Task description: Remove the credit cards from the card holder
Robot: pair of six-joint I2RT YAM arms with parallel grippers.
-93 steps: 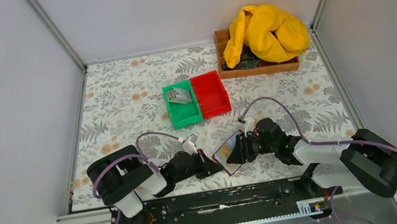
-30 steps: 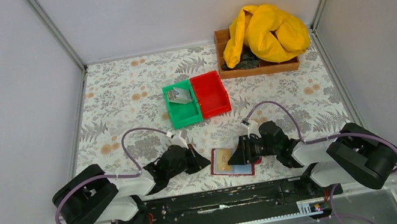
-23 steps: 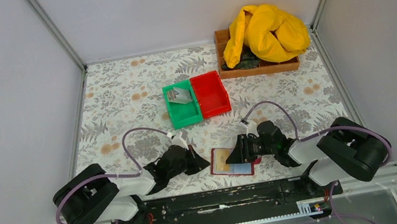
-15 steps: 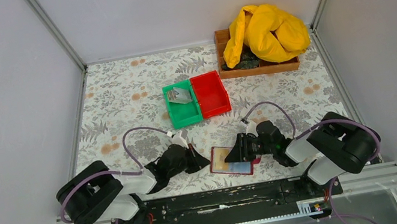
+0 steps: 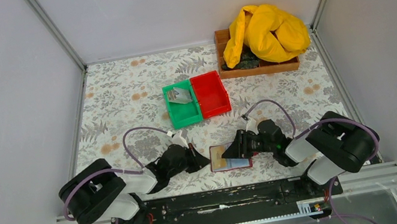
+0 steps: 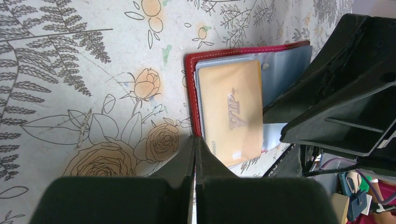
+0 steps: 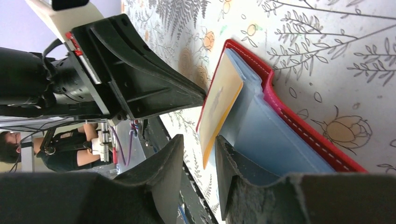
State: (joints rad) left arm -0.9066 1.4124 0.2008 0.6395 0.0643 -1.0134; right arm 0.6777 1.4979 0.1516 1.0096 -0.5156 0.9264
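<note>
Floral table (image 5: 120, 94), card holder (image 6: 190, 93) lying open near its front edge, between both arms. Left fingers (image 6: 184, 156), closed and empty, reach its red border. Right fingers (image 7: 161, 163), half parted, straddle the protruding tan card (image 6: 231, 107), whose long axis enters their gap.

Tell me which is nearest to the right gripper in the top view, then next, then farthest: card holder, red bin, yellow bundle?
1. The card holder: at the tips of the right gripper, near the table's front edge.
2. The red bin: mid-table, beyond the gripper and slightly left.
3. The yellow bundle: far right corner.
</note>
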